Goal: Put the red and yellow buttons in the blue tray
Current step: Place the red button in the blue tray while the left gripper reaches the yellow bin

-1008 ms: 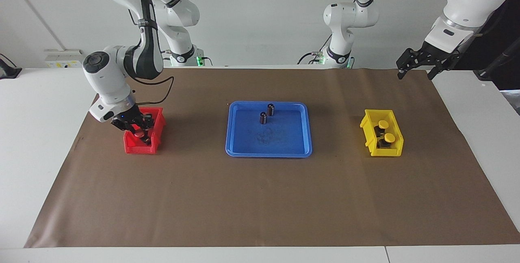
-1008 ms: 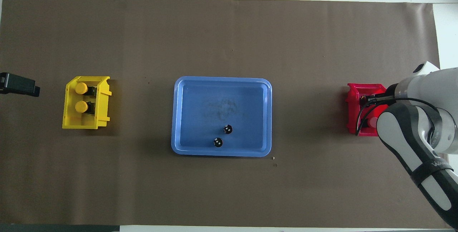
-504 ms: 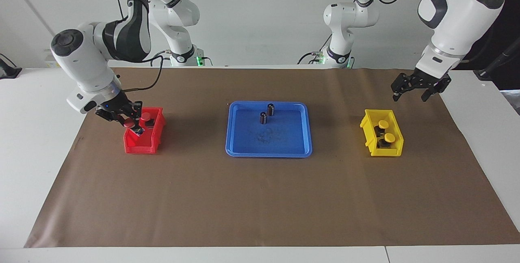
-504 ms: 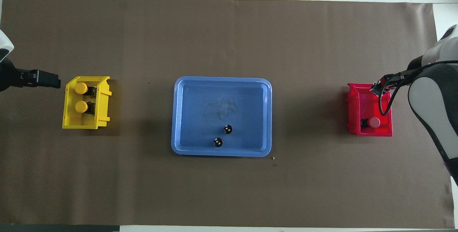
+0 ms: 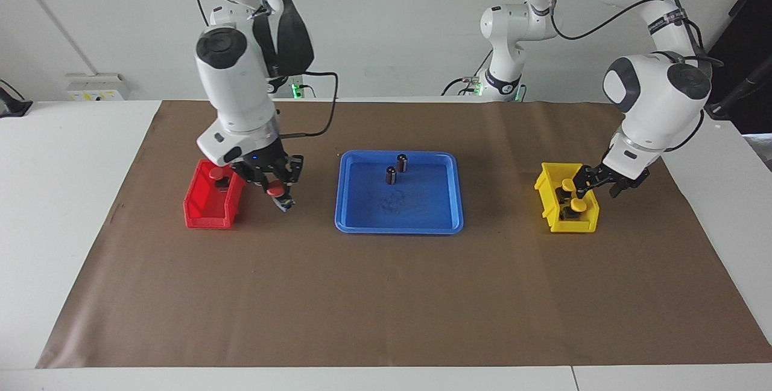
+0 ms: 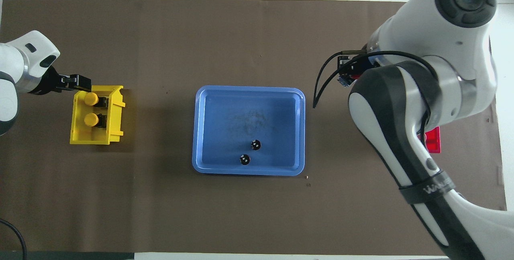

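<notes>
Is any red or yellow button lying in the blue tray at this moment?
No: the blue tray holds only two dark capless cylinders.

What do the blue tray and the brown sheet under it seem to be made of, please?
The blue tray looks like moulded plastic: uniform colour, rounded corners, a slight sheen, a scuffed floor. The brown sheet looks like vinyl, though imitation leather is possible: soft ripples, a slight sheen, slightly wavy edges.
</notes>
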Robot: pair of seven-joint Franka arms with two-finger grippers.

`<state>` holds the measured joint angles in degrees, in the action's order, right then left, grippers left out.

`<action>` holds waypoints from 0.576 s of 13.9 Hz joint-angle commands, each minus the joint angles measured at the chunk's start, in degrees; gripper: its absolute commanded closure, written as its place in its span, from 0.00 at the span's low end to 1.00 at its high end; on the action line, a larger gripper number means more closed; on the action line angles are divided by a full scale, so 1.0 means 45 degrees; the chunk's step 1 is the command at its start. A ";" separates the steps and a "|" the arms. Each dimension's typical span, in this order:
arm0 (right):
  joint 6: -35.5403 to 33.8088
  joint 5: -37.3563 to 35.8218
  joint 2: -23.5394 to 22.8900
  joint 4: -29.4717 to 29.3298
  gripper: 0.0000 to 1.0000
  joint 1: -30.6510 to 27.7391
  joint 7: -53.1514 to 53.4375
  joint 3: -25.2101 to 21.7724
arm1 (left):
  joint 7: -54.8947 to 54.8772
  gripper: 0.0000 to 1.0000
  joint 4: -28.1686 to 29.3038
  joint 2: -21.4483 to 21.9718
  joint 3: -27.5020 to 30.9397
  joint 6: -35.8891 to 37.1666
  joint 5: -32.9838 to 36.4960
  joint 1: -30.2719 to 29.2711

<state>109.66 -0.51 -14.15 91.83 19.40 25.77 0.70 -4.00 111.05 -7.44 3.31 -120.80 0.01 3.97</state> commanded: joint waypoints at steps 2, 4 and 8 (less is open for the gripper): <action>0.0590 -0.0024 -0.2355 -0.1707 0.92 0.2344 0.3621 -0.0097 | 0.0030 0.25 0.1103 0.0228 -0.0053 -0.0869 -0.0198 -0.0102; 0.1211 -0.0373 -0.3396 -0.2261 0.90 0.3089 0.4893 -0.0097 | 0.0070 0.25 0.1318 0.0286 -0.0053 -0.1025 -0.0198 -0.0082; 0.1919 -0.0415 -0.3360 -0.1249 0.86 0.3444 0.5211 -0.0077 | 0.0128 0.25 0.1495 0.0111 -0.0053 -0.1590 -0.0198 -0.0063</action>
<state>117.98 -1.55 -29.84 85.03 34.87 48.43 0.42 -3.94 115.92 -7.57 3.31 -125.14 -0.01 3.97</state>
